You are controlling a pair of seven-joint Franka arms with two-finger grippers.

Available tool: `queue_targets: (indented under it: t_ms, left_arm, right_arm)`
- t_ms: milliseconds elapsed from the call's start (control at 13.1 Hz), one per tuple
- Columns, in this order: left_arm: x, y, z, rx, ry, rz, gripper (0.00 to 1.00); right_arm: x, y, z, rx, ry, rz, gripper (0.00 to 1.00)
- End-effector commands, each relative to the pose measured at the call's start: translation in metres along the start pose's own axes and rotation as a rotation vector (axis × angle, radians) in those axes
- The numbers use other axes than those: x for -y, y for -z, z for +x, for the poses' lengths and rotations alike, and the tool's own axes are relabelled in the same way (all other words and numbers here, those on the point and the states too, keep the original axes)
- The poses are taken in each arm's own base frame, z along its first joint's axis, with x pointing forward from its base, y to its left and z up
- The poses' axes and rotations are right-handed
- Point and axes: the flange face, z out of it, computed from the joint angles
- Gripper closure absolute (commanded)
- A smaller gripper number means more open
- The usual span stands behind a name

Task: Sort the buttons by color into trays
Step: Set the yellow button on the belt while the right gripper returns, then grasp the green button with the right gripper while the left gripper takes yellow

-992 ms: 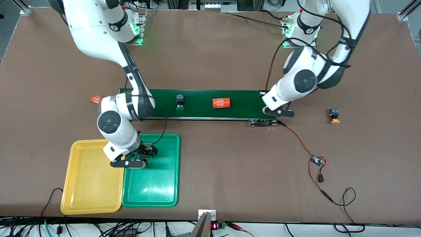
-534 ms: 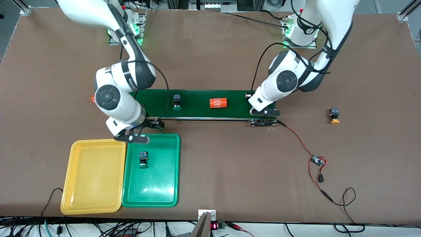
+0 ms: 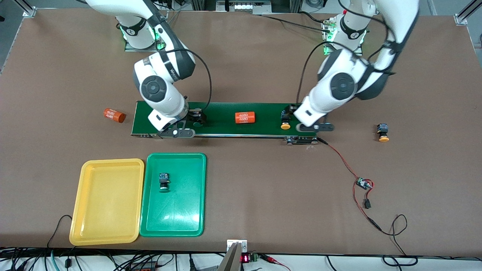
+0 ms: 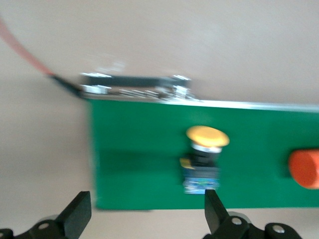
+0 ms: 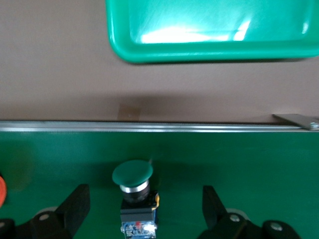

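Note:
My right gripper hangs open over the conveyor's end toward the right arm. A green-capped button lies on the belt between its fingers, untouched. Another green button lies in the green tray, which stands beside the yellow tray. My left gripper is open over the belt's other end. A yellow-capped button lies loose on the belt there, close to one finger. A second yellow button sits on the table toward the left arm's end.
The dark-green conveyor belt carries an orange cylinder at its middle. Another orange cylinder lies on the table off the belt's end. Red and black wires with a small board trail from the belt toward the front camera.
My right gripper left a green button in the green tray and moved to the belt over the other green one. My left gripper opened, leaving a yellow button on the belt.

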Motion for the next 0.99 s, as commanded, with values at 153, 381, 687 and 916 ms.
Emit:
queue_targets:
  t_ms: [153, 381, 687, 916]
  left_arm:
    - [0.138, 0.002, 0.044, 0.03, 0.235, 0.035, 0.0]
    - [0.209, -0.019, 0.064, 0.034, 0.148, 0.164, 0.0]
    - [0.28, -0.039, 0.073, 0.094, -0.001, 0.213, 0.0]
    - [0.318, -0.064, 0.075, 0.101, -0.104, 0.196, 0.0]
  right_arm:
    - [-0.004, -0.021, -0.03, -0.031, 0.088, -0.055, 0.0]
    - [-0.01, -0.028, -0.031, -0.02, 0.08, -0.059, 0.07]
    - [-0.025, -0.034, -0.024, -0.004, 0.05, -0.063, 0.43]
    - [-0.03, -0.039, -0.021, 0.002, 0.039, -0.064, 0.52]
